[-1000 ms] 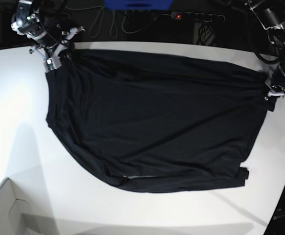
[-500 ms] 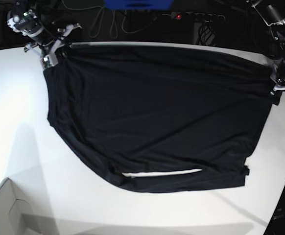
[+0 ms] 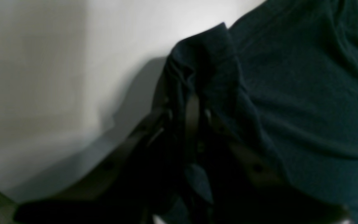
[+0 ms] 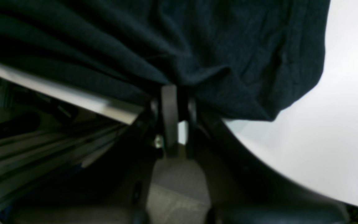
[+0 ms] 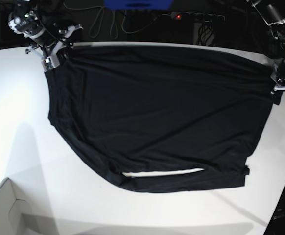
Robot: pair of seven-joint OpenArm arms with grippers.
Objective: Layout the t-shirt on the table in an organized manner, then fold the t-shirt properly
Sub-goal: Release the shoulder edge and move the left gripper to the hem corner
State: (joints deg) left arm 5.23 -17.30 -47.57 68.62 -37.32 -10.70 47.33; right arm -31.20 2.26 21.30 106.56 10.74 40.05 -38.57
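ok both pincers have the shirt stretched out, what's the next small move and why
Probably lower both corners onto the table and let go. The t-shirt is spread wide, the right pincer and left pincer each shut on a far corner, and a sleeve lies along the near edge.

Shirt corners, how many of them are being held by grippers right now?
2. The right gripper pinches the shirt at its far corner on the base view's left; the left gripper pinches the far corner on that view's right. The near edge lies free on the table.

t-shirt point(image 5: 157, 112) spread on table point(image 5: 15, 112) (far side)
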